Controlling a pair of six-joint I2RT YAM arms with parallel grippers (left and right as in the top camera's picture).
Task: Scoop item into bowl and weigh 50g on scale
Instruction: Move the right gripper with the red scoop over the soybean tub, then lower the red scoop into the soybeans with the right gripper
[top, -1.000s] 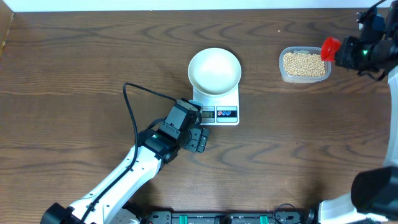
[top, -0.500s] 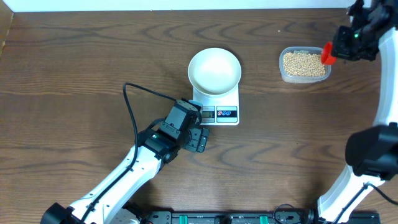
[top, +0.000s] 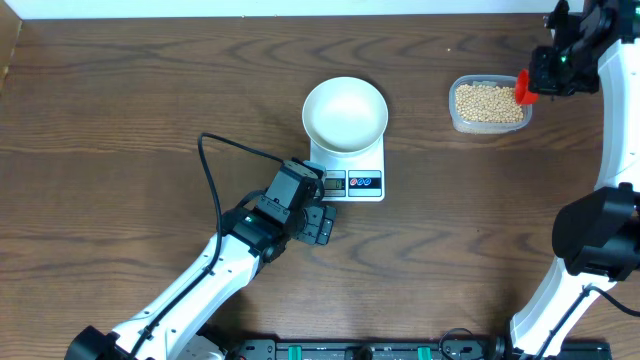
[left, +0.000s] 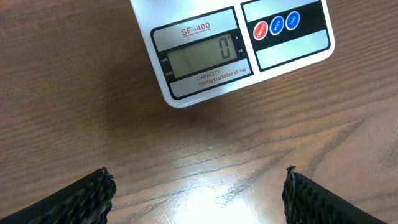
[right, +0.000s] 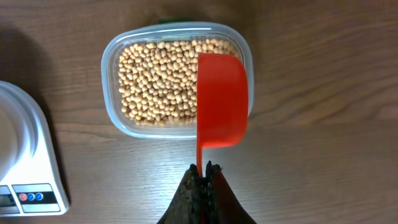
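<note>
white bowl (top: 345, 113) on one scale (top: 366, 162), one tub (right: 107, 65) of beans (right: 155, 81), right hand (right: 202, 169) pinching one scoop (right: 222, 99), left hand (left: 198, 186) wide

From overhead my bowl (top: 345, 113) hides the far half of the scale (top: 372, 165), and its display (top: 335, 185) is too small to read. Near the far right corner of the table (top: 150, 100), my red scoop (right: 221, 99) covers some beans (right: 158, 81), its handle end buried in my right tool (right: 204, 171).

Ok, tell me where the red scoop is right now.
In the overhead view the red scoop is at far right, over the right edge of the bean tub, held by the right gripper.
</note>
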